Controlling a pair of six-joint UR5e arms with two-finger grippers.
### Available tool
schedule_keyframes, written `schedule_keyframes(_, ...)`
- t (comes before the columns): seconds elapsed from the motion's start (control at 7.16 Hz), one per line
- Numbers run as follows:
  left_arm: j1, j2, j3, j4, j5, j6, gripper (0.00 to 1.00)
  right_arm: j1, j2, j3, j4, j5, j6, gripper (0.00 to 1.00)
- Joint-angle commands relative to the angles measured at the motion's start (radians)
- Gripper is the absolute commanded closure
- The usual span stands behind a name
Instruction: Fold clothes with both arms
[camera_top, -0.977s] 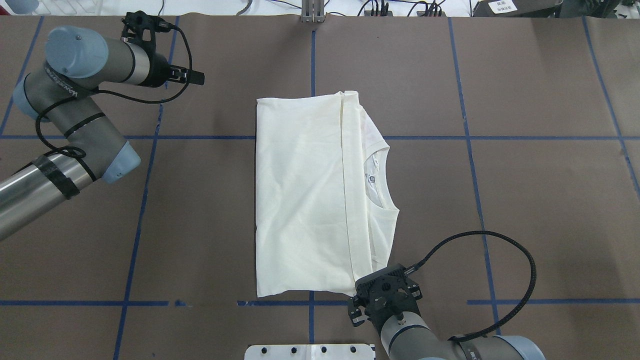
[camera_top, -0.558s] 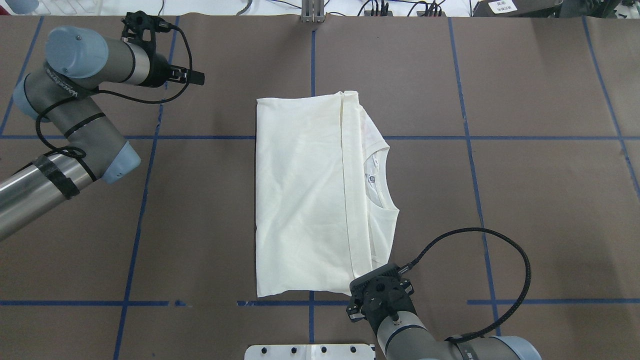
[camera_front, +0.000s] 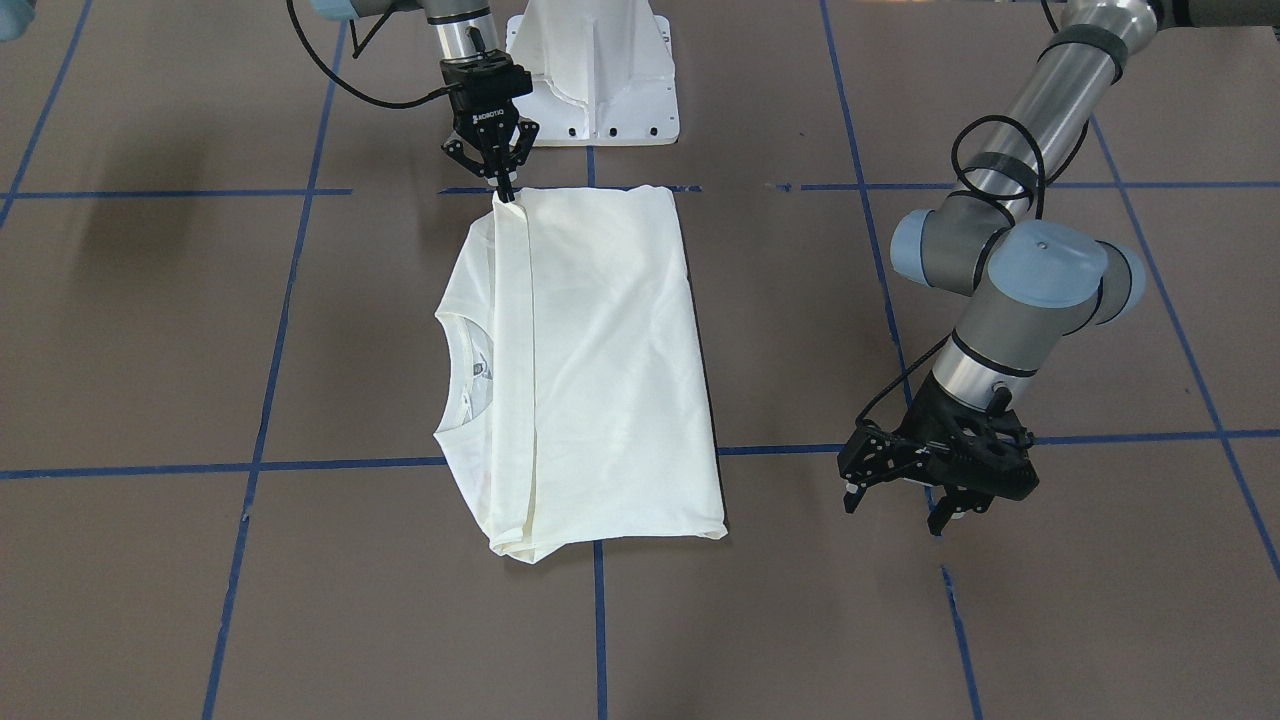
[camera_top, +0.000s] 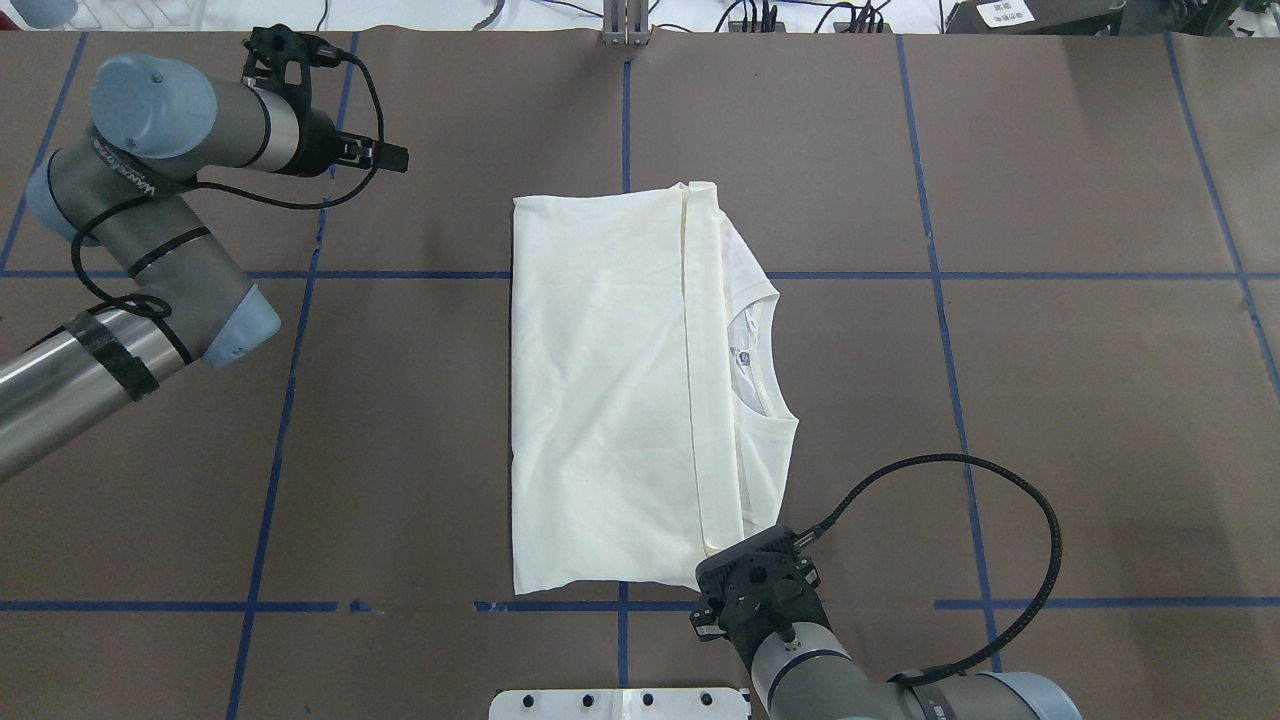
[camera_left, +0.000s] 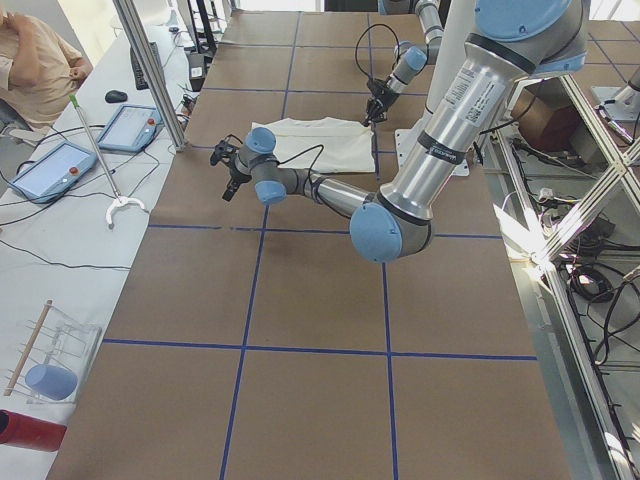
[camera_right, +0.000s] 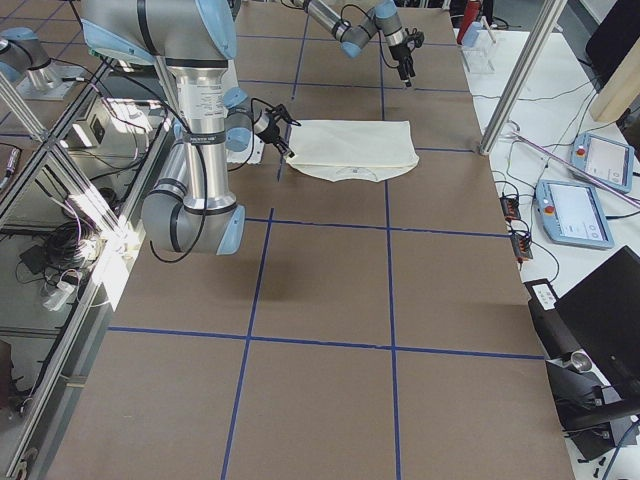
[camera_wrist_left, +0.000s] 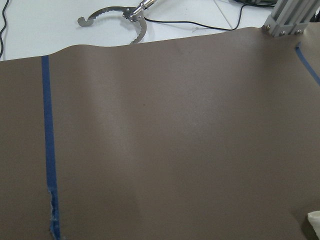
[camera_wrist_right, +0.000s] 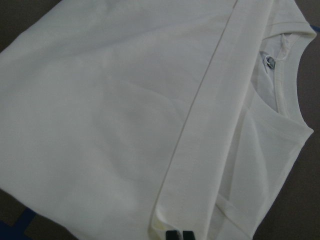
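The cream-white shirt (camera_top: 600, 400) lies folded in a tall rectangle at the table's middle, plain side up, with its neckline (camera_top: 765, 370) showing on the right. My right gripper (camera_front: 507, 195) points down at the shirt's near right corner. In the right wrist view its fingertips (camera_wrist_right: 179, 235) are pinched together on the end of the hem band (camera_wrist_right: 210, 125). My left gripper (camera_front: 892, 515) hangs open over bare table at the far left, well apart from the shirt (camera_front: 600, 350). The cat print is hidden.
Blue tape lines (camera_top: 290, 400) grid the brown table cover. The white pedestal base (camera_top: 620, 703) sits at the near edge behind the right arm. A metal post (camera_top: 625, 25) stands at the far edge. Tablets (camera_left: 60, 165) and a seated person lie beyond it.
My right gripper has shifted slightly to the left at the shirt's near corner, and its cable loop has followed. The left arm and the shirt have stayed put.
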Motion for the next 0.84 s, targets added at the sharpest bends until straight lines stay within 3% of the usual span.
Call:
schedule_keyframes(0.0,0.0,0.0,-0.001,0.0,0.0,0.0,0.0,0.005,0.02,0.003,0.001,0.001,0.011,1.0)
schedule_keyframes(0.14,0.003,0.0,-0.001,0.0,0.002,-0.005,0.0,0.011,0.025,0.006,0.009,0.002,0.02,1.0)
schedule_keyframes(0.7,0.005,0.0,-0.001,0.0,0.002,-0.023,0.0,-0.004,-0.129,0.012,0.175,0.015,0.509,1.0)
